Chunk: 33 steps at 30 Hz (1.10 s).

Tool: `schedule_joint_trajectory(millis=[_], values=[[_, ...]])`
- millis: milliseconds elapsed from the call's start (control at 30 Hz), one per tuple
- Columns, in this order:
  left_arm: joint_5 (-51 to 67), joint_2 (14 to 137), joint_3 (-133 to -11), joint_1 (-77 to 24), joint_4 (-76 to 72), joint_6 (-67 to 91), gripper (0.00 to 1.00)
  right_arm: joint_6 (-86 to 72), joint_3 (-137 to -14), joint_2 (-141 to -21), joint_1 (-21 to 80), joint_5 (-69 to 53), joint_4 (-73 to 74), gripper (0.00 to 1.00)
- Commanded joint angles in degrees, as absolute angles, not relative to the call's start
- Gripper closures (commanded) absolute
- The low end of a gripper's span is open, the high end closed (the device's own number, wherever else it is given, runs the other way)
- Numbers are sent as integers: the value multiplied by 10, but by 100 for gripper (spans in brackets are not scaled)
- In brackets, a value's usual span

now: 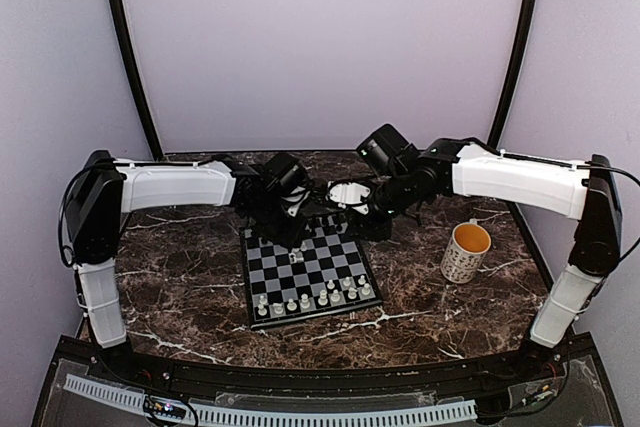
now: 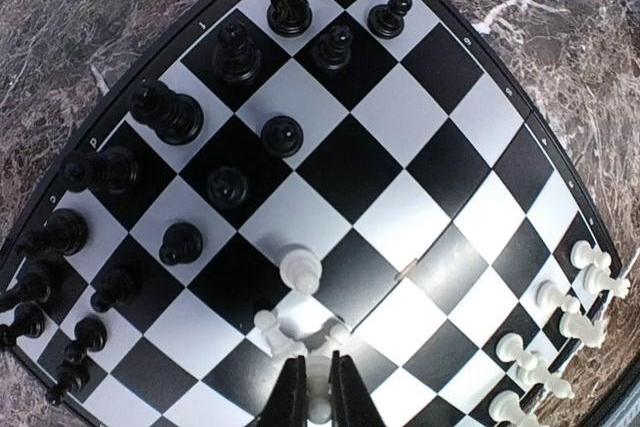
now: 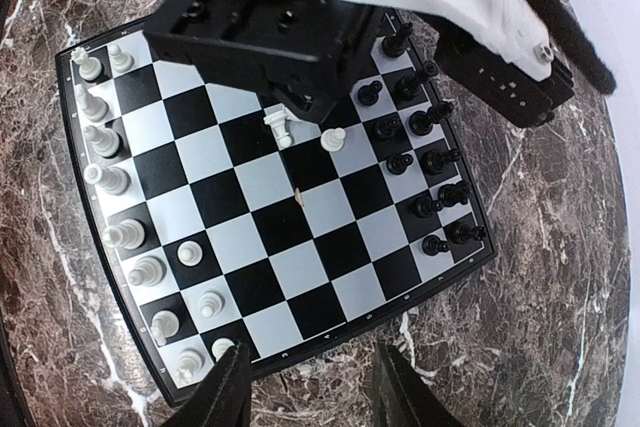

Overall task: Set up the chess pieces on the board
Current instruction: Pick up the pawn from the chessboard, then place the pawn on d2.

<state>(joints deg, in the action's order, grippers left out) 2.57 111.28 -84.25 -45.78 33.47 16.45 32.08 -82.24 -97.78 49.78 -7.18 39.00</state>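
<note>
The left claw (image 2: pixel 318 372) is clenching around a white piece (image 2: pixel 318 410) over the board (image 1: pixel 300 283), which is lying mid-table (image 1: pixel 180 287) with black chessmen (image 2: pixel 165 112) lining its far edge, while the right claw (image 3: pixel 312 392) is hovering released, gripping nothing.

Middle squares of the board (image 1: pixel 310 277) lie open, save where the left gripper (image 2: pixel 318 367) hangs low beside a white pawn (image 2: pixel 300 267). Black pieces (image 2: pixel 165 112) crowd the far rows, seemingly partly under the left arm's wrist (image 3: pixel 270 27). The mug (image 1: pixel 466 252) stands well apart.
</note>
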Motion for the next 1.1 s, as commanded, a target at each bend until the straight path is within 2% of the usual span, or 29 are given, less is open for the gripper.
schedule_joint_trajectory(millis=[0,400,700,1067], values=[[50,1054,-811,-467,334,144,94,316,-824,-974,489,-63,378,58],[120,1053,-791,-534,310,73,94,318,-827,-980,486,-59,381,58],[125,1082,-801,-541,306,75,93,322,-815,-972,481,-42,376,58],[123,1053,-766,-541,258,86,94,354,-711,-857,407,-99,364,58]])
